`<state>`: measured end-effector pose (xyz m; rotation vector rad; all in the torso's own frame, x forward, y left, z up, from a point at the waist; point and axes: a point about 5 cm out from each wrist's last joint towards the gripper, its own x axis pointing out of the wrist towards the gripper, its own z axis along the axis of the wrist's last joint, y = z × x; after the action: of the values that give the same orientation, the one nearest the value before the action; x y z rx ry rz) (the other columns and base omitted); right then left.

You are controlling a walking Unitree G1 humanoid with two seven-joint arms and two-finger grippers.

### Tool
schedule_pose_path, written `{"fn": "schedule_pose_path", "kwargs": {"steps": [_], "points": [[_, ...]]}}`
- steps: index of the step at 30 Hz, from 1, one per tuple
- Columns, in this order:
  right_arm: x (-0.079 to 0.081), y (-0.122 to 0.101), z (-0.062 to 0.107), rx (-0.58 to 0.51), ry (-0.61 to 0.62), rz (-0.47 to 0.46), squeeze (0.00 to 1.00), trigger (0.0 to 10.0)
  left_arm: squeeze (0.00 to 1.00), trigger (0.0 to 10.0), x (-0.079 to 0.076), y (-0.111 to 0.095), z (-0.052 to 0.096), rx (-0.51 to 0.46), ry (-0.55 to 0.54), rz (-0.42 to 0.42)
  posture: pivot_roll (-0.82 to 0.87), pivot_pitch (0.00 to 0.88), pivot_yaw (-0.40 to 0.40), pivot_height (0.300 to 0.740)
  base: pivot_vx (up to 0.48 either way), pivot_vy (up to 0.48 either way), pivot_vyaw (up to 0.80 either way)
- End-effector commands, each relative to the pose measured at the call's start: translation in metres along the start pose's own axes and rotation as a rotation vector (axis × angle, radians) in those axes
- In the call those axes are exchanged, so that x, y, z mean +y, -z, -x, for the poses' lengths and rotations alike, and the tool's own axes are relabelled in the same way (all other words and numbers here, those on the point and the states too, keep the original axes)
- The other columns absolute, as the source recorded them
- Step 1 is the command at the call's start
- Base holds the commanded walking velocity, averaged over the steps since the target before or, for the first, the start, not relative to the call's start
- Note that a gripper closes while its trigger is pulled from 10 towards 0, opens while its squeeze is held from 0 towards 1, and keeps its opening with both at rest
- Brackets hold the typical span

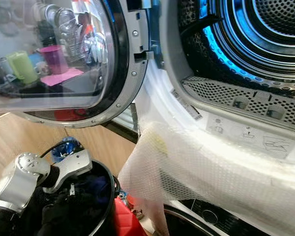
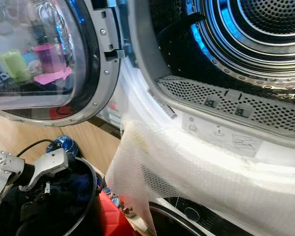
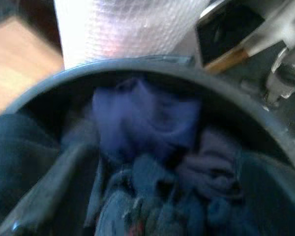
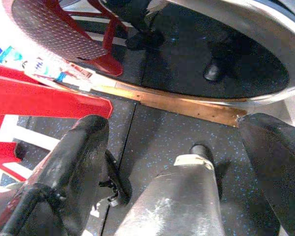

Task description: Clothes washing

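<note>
The dryer's door point(image 1: 64, 64) stands open, and a sheet of bubble wrap point(image 1: 187, 167) drapes over the machine's front below the drum opening. The left arm reaches into the black basket point(image 1: 105, 196) of dark clothes point(image 3: 147, 142); its grip cannot be told. The right gripper point(image 4: 177, 162) hangs released above the speckled floor point(image 4: 157, 132).

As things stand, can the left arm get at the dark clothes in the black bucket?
Probably yes. The left arm is bent right over the black bucket, and its wrist camera looks straight down on the dark clothes with nothing lying across the bucket's open top.
</note>
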<state>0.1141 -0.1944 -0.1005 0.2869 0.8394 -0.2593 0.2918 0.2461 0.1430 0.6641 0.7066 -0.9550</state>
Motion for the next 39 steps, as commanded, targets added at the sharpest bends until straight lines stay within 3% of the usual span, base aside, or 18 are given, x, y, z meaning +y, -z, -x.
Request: {"fn": "schedule_pose_path", "kwargs": {"steps": [1, 4, 6, 10, 11, 13, 19, 30, 31, 33, 34, 35, 36, 39], "points": [[0.002, 0.008, 0.002, 0.036, -0.006, -0.005, 0.00, 10.0, 0.00, 10.0, 0.016, 0.007, 0.027, 0.065, -0.111, -0.007, 0.15, 0.000, 0.087, 0.740, 0.000, 0.000, 0.00], [0.002, 0.008, 0.002, 0.041, -0.008, -0.001, 0.00, 10.0, 0.00, 10.0, 0.018, 0.009, 0.028, 0.050, -0.137, 0.021, 0.16, 0.000, 0.083, 0.740, 0.000, 0.000, 0.00], [0.003, 0.008, 0.001, 0.048, -0.019, 0.015, 0.00, 10.0, 0.00, 10.0, 0.016, 0.018, 0.024, 0.123, -0.124, 0.008, 0.16, 0.000, 0.085, 0.740, 0.000, 0.000, 0.00], [0.003, 0.005, 0.000, 0.034, -0.013, 0.000, 0.00, 10.0, 0.00, 10.0, 0.014, 0.021, 0.022, 0.124, -0.122, 0.027, 0.16, 0.000, 0.085, 0.740, 0.000, 0.000, 0.00], [0.003, 0.004, 0.000, 0.036, -0.018, 0.008, 0.00, 10.0, 0.00, 4.0, 0.015, 0.022, 0.021, 0.155, -0.127, 0.015, 0.16, 0.000, 0.090, 0.740, 0.000, 0.000, 0.00], [0.003, 0.003, -0.001, 0.039, -0.021, 0.017, 0.00, 10.0, 0.00, 0.0, 0.016, 0.023, 0.020, 0.183, -0.127, -0.009, 0.15, 0.000, 0.095, 0.740, 0.000, 0.000, 0.00], [0.003, -0.001, -0.002, 0.028, -0.016, 0.011, 0.00, 10.0, 0.00, 0.0, 0.022, 0.022, 0.021, 0.225, -0.131, -0.050, 0.15, 0.000, 0.101, 0.740, 0.000, 0.000, 0.00], [0.005, 0.001, -0.002, 0.039, -0.023, 0.023, 0.00, 10.0, 0.00, 0.0, 0.019, 0.024, 0.008, 0.236, -0.098, -0.062, 0.14, 0.000, 0.101, 0.740, 0.000, 0.000, 0.00], [0.004, 0.001, -0.002, 0.039, -0.024, 0.034, 0.00, 10.0, 0.00, 1.0, 0.012, 0.027, 0.000, 0.232, -0.064, -0.034, 0.14, 0.000, 0.101, 0.740, 0.000, 0.000, 0.00], [0.004, 0.000, -0.002, 0.037, -0.024, 0.038, 0.00, 10.0, 0.00, 5.3, 0.002, 0.031, -0.008, 0.215, -0.014, 0.004, 0.14, 0.000, 0.095, 0.740, 0.000, 0.000, 0.00], [0.003, -0.001, -0.002, 0.035, -0.022, 0.039, 0.00, 10.0, 0.00, 6.0, 0.000, 0.033, -0.009, 0.219, -0.007, 0.009, 0.14, 0.000, 0.091, 0.740, 0.000, 0.000, 0.00], [0.002, -0.001, -0.002, 0.034, -0.022, 0.040, 0.00, 10.0, 0.00, 9.3, -0.002, 0.035, -0.009, 0.230, -0.006, 0.008, 0.14, 0.000, 0.087, 0.740, 0.000, 0.000, 0.00], [0.001, -0.002, -0.002, 0.032, -0.021, 0.042, 0.00, 10.0, 0.00, 10.0, -0.003, 0.040, -0.009, 0.261, -0.003, 0.012, 0.14, 0.000, 0.084, 0.740, 0.000, 0.000, 0.00], [-0.002, -0.003, -0.002, 0.033, -0.019, 0.050, 0.00, 10.0, 0.00, 10.0, -0.003, 0.041, -0.009, 0.257, -0.009, 0.015, 0.15, 0.000, 0.081, 0.740, 0.000, 0.000, 0.00]]}}
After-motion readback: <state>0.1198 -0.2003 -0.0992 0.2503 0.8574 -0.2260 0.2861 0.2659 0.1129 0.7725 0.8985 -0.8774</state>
